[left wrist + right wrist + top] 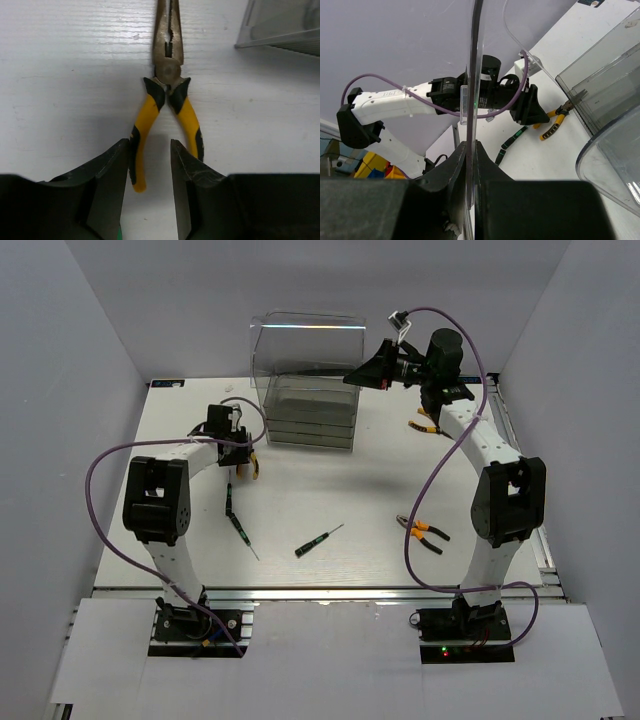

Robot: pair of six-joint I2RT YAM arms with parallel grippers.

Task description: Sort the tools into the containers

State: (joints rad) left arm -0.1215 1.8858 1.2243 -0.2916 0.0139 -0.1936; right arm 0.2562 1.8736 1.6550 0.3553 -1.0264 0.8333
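The left wrist view alone shows the left claw [148,145] spread. Its fingers [112,175] stand either side of one yellow-and-black handle tip of the left pliers [167,70], and the gap is wider than the handle. These pliers lie flat on the white desk [60,75], just left of the drawer box [280,37].

Only the right wrist view shows the right claw [471,150] pressed together on the thin edge of the clear flap [475,75] (at the box's right side, seen from above).

The top view gives the count:
- **Pliers:** three, counting the far-right pliers [428,425] and the near-right pliers [425,532].
- **Screwdrivers:** a centre screwdriver [318,542] and a left screwdriver [238,525], which may be two lying end to end; I cannot tell.
- **Boxes:** one.

Print on the left arm [390,95] is too small to read.
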